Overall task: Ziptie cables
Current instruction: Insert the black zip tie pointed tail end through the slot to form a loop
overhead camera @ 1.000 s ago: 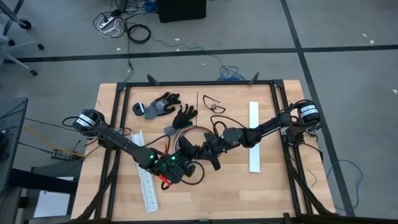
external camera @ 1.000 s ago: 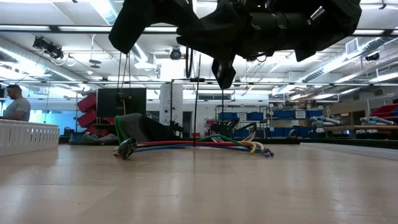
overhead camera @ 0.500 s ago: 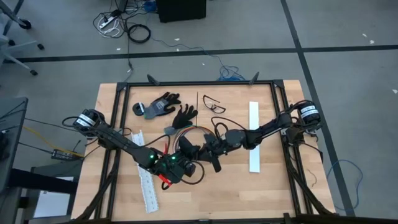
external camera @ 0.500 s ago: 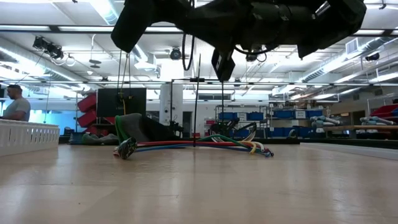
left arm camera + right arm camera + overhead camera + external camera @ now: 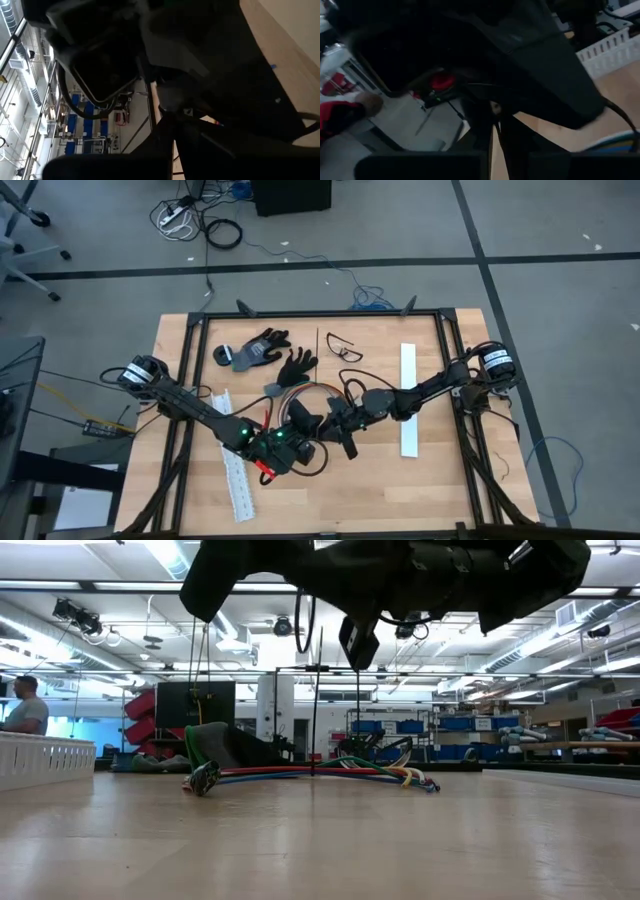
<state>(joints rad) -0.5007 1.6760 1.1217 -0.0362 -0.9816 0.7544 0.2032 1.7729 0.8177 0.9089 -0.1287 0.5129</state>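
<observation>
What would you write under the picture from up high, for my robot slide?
Two robot arms meet mid-table, left gripper and right gripper close together beside the colourful cables.

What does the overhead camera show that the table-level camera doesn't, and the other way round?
Only the high view shows the floor around the table. Only the low view shows the room behind: shelving with blue bins and a person at far left. Both show the bundle of thin coloured cables lying on the wooden table, with both dark arms above.
</observation>
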